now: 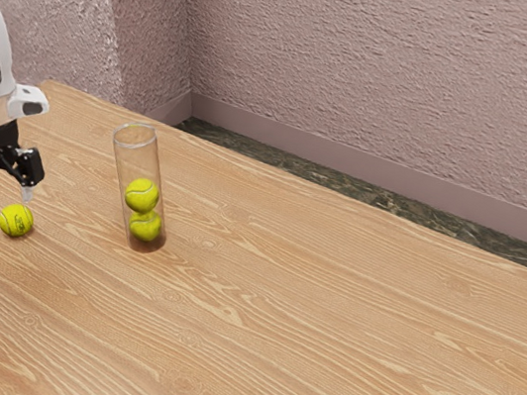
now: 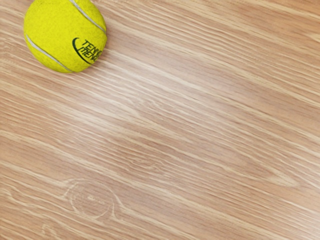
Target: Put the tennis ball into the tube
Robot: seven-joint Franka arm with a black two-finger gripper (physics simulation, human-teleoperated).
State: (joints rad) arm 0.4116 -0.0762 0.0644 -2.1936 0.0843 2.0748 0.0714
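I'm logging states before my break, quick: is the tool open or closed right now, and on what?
Tool: open, holding nothing.

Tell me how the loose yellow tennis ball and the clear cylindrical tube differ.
The loose yellow tennis ball is round and opaque; the clear cylindrical tube is taller and see-through. The ball lies nearer the tool; the tube stands farther off, holding two more yellow balls. Both rest on the wooden table.
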